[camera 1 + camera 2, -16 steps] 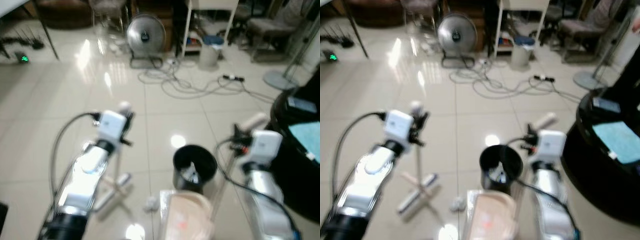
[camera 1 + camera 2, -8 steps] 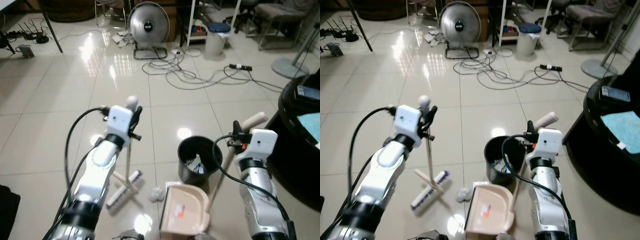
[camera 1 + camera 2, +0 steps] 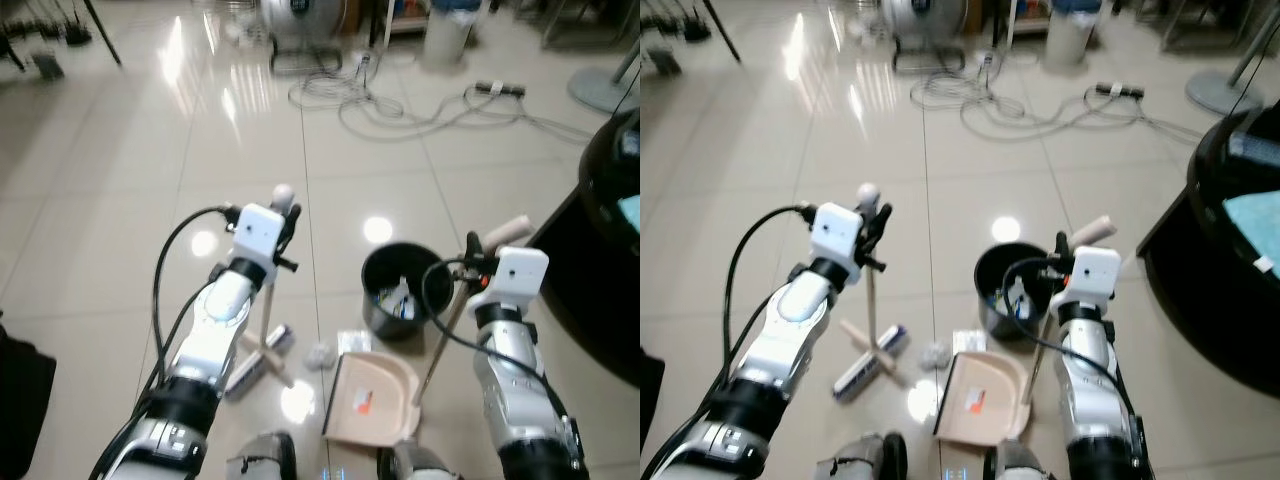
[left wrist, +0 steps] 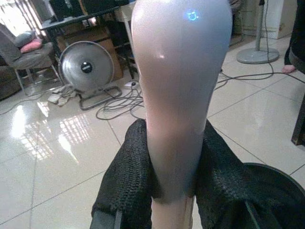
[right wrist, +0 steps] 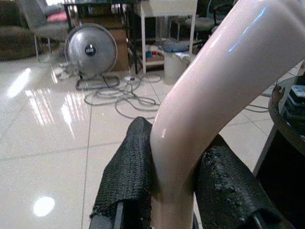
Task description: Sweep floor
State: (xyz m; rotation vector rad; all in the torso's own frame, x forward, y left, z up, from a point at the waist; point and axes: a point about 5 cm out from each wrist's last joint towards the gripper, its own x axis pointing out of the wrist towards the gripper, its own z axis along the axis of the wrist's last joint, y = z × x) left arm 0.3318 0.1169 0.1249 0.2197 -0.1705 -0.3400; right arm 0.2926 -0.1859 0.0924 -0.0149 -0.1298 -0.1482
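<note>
Left tool (image 3: 285,215) is clenching the broom (image 3: 268,330), right tool (image 3: 478,262) the dustpan (image 3: 372,398) handle — next, likely brushing the scrap (image 3: 319,355) into the pan beside the bin (image 3: 400,303).

One broom (image 3: 871,352), one dustpan (image 3: 980,400), one black bin (image 3: 1012,290) and one crumpled scrap (image 3: 932,352) are on the floor (image 3: 760,150), along with one power strip (image 3: 1118,90). One fan (image 5: 90,50) stands at the back.
</note>
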